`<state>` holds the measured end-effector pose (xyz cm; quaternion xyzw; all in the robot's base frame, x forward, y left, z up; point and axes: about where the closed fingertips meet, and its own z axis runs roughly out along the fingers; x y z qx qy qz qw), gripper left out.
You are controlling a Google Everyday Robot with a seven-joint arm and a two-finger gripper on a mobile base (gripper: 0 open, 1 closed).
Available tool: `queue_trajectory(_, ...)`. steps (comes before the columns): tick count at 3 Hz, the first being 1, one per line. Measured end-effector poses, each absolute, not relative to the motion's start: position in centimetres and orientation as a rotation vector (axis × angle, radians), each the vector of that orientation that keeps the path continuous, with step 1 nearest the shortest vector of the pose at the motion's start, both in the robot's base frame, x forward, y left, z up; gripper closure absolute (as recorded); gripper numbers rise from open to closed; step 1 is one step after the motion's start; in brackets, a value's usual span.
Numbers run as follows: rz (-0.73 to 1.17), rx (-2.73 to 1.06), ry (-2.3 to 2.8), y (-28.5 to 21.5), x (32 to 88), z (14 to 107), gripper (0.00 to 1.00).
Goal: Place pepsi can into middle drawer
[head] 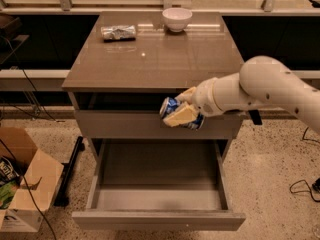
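My gripper [181, 111] is shut on the pepsi can [172, 110], a small blue can held on its side. It hangs in front of the upper grey drawer front [125, 125], just below the cabinet top's front edge. The middle drawer [157, 218] is pulled out below the can, its long tray box open. My white arm [270, 86] reaches in from the right.
A grey cabinet top [155, 54] holds a shiny silver foil packet [118, 32] at the back left and a white bowl [177, 19] at the back. A cardboard box [22, 184] stands on the floor at the left. Cables lie on the floor at both sides.
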<state>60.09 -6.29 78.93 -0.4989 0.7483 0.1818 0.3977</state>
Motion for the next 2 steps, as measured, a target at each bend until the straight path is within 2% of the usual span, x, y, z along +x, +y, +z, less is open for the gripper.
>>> queue_trajectory(1,0.524,-1.145,1.941,-9.26,61.12,73.76,1.0)
queue_trajectory(2,0.524,-1.145,1.941,-9.24,61.12,73.74,1.0)
